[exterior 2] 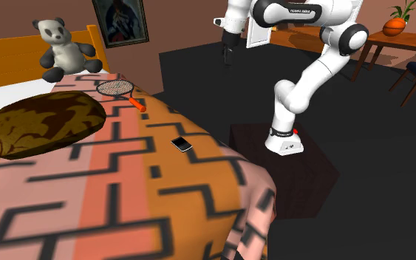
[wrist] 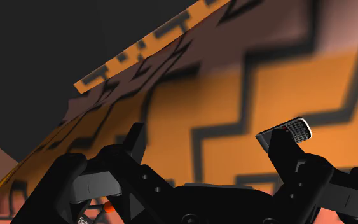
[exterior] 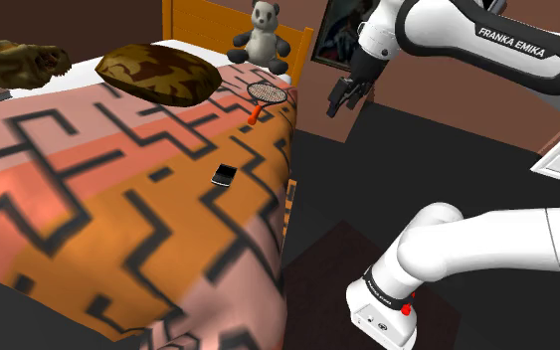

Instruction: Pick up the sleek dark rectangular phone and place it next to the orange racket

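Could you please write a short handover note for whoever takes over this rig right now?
End effector: open and empty, raised in the air off the side of the bed.
Phone: dark, lying flat on the patterned bedspread, nothing touching it.
Racket: orange handle, further up the bed, near the toy panda, well apart from the phone.
Done: nothing yet; the phone is not grasped.
Left: go down to the phone, grip it, carry it up the bed and set it down next to the racket.
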